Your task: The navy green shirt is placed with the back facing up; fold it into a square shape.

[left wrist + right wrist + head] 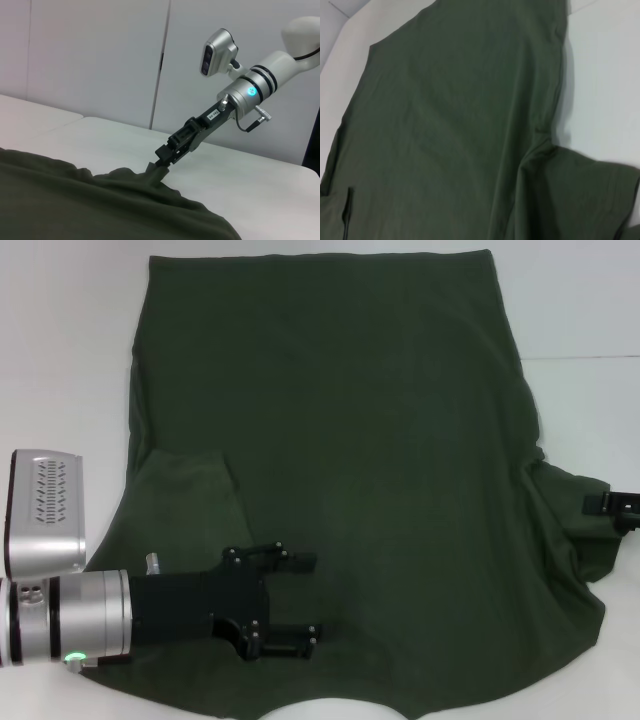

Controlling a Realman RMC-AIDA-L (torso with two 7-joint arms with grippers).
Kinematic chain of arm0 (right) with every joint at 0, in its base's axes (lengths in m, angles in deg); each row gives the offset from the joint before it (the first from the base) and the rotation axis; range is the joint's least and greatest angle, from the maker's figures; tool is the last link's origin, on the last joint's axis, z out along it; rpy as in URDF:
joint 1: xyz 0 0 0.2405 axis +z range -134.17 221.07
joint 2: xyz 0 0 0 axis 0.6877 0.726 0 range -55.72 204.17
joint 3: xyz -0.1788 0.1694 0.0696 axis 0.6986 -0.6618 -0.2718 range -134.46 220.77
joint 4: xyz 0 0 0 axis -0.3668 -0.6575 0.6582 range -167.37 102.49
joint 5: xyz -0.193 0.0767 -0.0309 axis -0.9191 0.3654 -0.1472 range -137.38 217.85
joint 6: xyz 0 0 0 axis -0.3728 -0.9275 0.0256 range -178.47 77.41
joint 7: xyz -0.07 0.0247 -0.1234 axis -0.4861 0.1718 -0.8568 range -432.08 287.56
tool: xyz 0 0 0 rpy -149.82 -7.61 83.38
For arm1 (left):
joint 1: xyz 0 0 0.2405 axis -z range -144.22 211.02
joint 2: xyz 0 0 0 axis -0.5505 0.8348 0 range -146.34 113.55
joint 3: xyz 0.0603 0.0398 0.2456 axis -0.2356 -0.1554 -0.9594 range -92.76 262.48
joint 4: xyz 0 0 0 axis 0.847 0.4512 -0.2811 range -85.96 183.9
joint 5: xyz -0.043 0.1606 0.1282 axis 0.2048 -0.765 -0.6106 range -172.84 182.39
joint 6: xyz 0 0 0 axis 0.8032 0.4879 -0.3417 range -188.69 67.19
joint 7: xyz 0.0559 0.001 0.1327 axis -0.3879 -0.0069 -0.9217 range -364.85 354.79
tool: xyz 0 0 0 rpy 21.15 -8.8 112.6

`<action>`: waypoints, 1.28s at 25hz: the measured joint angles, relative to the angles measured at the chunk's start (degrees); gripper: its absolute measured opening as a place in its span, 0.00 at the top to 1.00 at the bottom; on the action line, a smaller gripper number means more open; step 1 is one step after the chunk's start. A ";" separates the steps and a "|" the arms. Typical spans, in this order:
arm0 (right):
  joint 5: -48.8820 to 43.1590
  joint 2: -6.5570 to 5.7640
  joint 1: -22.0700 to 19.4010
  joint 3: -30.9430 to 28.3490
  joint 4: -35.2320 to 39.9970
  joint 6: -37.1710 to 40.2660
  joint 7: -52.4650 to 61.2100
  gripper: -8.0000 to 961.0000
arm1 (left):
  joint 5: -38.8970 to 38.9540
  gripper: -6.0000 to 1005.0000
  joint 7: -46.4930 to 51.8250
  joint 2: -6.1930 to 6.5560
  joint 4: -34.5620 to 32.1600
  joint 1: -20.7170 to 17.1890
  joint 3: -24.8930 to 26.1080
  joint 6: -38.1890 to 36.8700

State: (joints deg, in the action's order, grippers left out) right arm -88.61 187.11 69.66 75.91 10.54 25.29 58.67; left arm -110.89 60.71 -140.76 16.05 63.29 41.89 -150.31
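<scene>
The navy green shirt (350, 440) lies flat on the white table (60, 340), plain side up, hem at the far edge. Its left sleeve (185, 490) is folded in over the body. My left gripper (305, 602) hovers open over the shirt's near left part, nothing between its fingers. My right gripper (612, 505) shows only as a tip at the right edge, at the spread right sleeve (575, 530). In the left wrist view the right gripper (161, 161) is shut on that sleeve's edge, lifting the cloth (75, 200) into a small peak. The right wrist view shows the shirt (460, 125) from above.
White table top (240, 180) surrounds the shirt on the left, far and right sides. A seam between table sections (590, 358) runs at the right. White wall panels (100, 50) stand behind the table.
</scene>
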 joint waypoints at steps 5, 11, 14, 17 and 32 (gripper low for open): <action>0.12 -0.04 -0.39 -0.19 0.11 0.48 0.07 0.20 | 0.00 0.14 0.00 0.02 0.06 0.08 0.00 0.00; 0.26 0.23 -0.37 -0.30 0.09 0.41 0.22 0.20 | 0.00 0.14 0.00 0.09 0.06 0.17 0.00 0.00; 0.28 0.47 0.01 -0.33 -0.62 0.28 0.68 0.20 | 0.00 0.14 0.00 0.09 0.06 0.17 0.00 0.00; 0.29 0.48 0.09 -0.33 -0.91 0.14 0.76 0.20 | 0.00 0.14 0.00 0.09 0.06 0.17 0.00 0.12; 2.62 3.05 1.32 -4.68 -3.52 -4.39 -0.76 0.20 | 0.00 0.14 0.08 0.09 0.41 0.17 -0.01 0.89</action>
State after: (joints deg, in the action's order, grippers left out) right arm -86.00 190.15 70.98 71.23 7.02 20.91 57.91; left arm -110.88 60.79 -140.67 16.46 63.45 41.88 -149.42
